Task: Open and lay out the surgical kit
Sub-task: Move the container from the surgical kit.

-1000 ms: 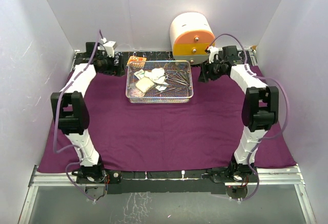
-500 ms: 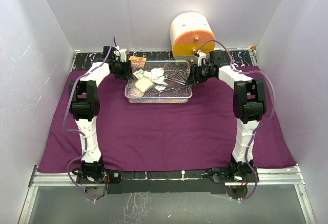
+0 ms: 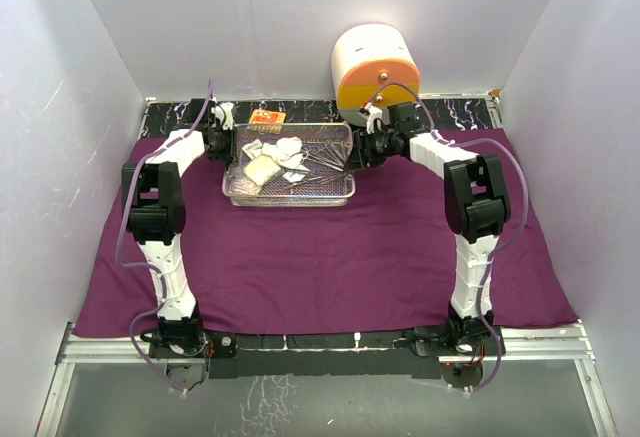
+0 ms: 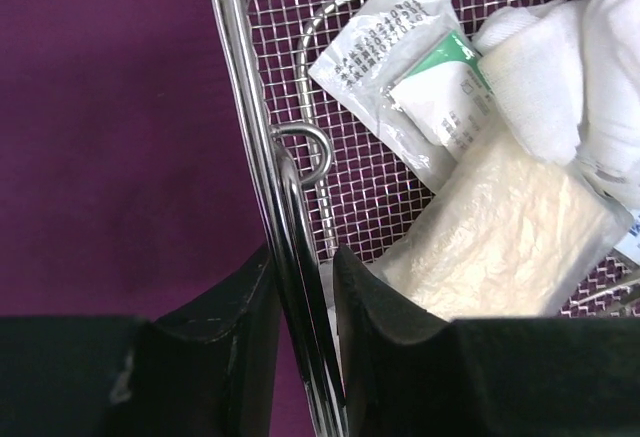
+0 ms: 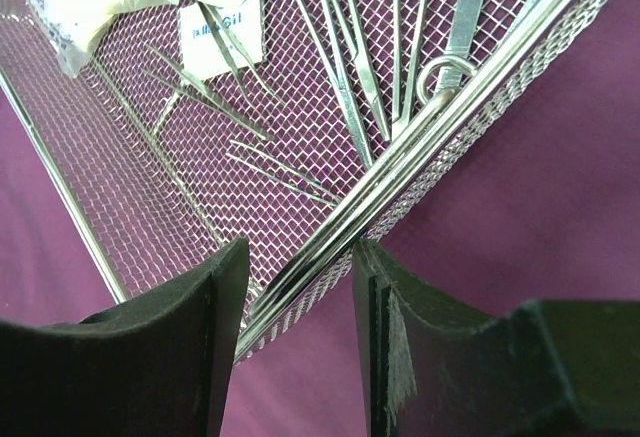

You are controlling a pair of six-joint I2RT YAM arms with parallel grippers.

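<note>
The wire tray (image 3: 290,201) sits at the far middle of the purple cloth (image 3: 320,267). The left fingers (image 4: 225,347) clamp its left rim. The right fingers (image 5: 185,337) straddle the right rim, and I cannot tell if they grip. The tray is likely stiff and light, with loose forceps (image 5: 345,77) inside, so hold both rims and keep it level.

Purple cloth (image 3: 320,257) spread flat over the surface. Wire-mesh tray (image 3: 290,201) on its far half, upright, slightly left of centre. Inside: white gauze (image 4: 545,77) and flat packets (image 4: 385,42) at left end. Forceps (image 5: 385,47) and tweezers (image 5: 472,2) at right, lying flat.
</note>
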